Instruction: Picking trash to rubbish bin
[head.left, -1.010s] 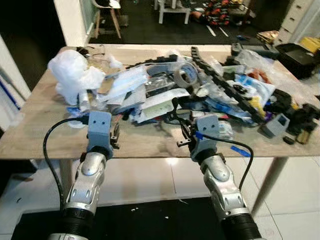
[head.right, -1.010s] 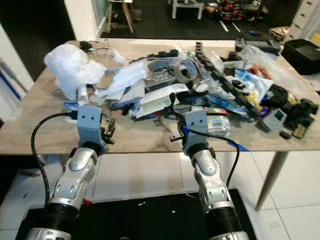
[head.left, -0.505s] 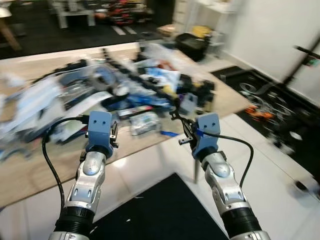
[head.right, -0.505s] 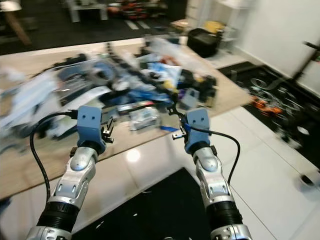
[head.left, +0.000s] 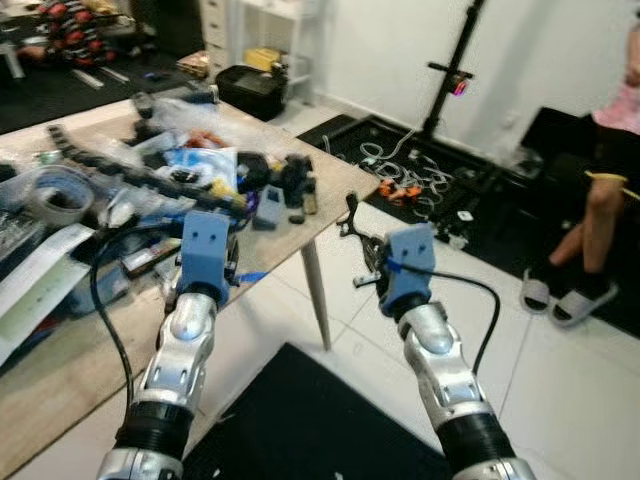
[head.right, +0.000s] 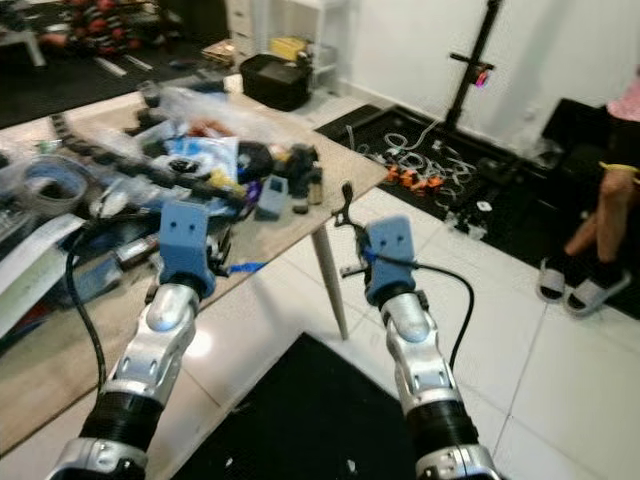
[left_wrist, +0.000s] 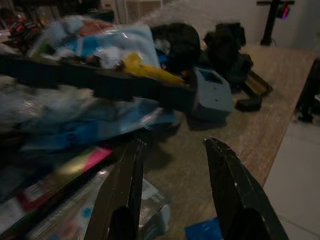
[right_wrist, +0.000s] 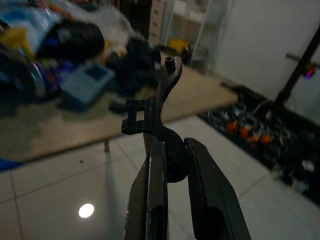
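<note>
A small black plastic piece, thin and hooked with a little hole at its tip, stands upright between the two black fingers of the right gripper, which are pressed in on its lower end so that it sticks up past their tips. In the eye views that gripper is held out over the white tiled floor, off the corner of the wooden table, with the piece rising at about 11 o'clock from the blue wrist housing. The left gripper hovers low over the table edge with its fingers spread apart and nothing between them; past them, at about 12 o'clock, lie a grey-blue box, a long black chain-like strip and a heap of plastic bags and wrappers. A roll of tape sits in the heap at 9 o'clock of the left eye view. Beyond the table, at 1 o'clock, cables lie on a black mat near a black stand, and at 3 o'clock a seated person's legs in grey slippers rest on the tiles.
</note>
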